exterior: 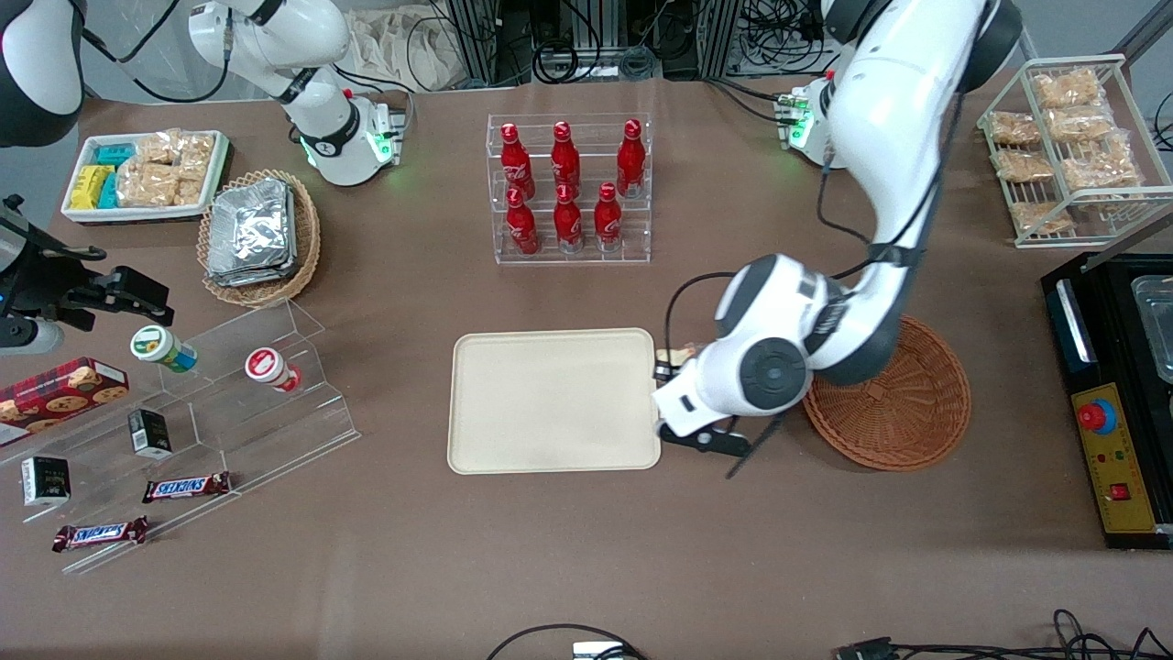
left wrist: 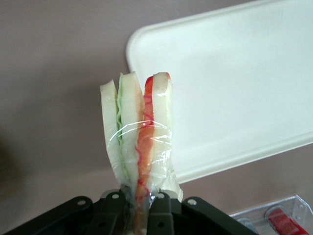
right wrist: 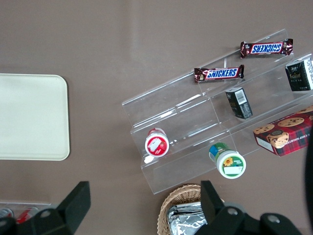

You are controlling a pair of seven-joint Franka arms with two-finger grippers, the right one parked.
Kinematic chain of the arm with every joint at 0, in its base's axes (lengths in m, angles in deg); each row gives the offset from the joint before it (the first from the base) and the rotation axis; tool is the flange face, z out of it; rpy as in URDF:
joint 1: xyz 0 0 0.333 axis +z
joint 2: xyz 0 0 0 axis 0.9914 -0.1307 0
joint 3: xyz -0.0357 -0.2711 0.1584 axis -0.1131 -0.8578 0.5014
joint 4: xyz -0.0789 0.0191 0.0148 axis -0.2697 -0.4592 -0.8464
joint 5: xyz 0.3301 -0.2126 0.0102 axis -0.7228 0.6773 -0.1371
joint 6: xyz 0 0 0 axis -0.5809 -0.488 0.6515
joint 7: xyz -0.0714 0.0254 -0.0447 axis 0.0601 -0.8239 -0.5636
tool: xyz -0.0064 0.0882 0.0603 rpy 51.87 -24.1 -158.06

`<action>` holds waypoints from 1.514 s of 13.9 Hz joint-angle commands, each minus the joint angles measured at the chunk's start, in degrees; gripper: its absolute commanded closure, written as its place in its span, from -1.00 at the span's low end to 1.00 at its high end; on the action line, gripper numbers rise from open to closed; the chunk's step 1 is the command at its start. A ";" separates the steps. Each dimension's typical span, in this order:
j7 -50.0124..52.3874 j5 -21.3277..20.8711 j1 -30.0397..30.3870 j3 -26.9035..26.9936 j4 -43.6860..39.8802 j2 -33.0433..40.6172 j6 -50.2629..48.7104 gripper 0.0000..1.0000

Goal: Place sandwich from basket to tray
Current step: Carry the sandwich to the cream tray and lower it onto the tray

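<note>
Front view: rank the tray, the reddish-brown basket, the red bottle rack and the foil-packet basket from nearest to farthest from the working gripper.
The gripper, shut on the sandwich, sits at the tray's edge.
1. Tray: right beside the gripper.
2. Reddish-brown basket: toward the working arm's end.
3. Red bottle rack: farther from the camera.
4. Foil-packet basket: toward the parked arm's end.
</note>
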 commanded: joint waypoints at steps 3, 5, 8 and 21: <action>0.61 -0.58 -2.48 0.08 -3.20 -8.44 6.28 0.73; 0.61 -0.49 -2.57 0.08 -3.20 -9.68 8.21 0.70; 0.61 -0.57 -2.92 0.08 -3.11 -10.21 8.93 0.65; 0.44 2.59 3.83 0.43 -2.76 0.75 4.03 -1.00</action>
